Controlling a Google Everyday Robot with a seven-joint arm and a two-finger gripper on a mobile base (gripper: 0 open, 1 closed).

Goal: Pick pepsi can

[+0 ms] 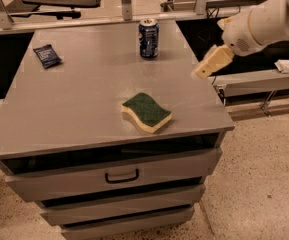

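Grey matte cabinet top (84,104) bears the cylindrical pepsi can (148,39); beige blocky tool (211,63) hovers at its edge, state unclear

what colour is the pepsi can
Pepsi can: dark blue, silver top, camera view; gripper hovers by the right edge of the table.
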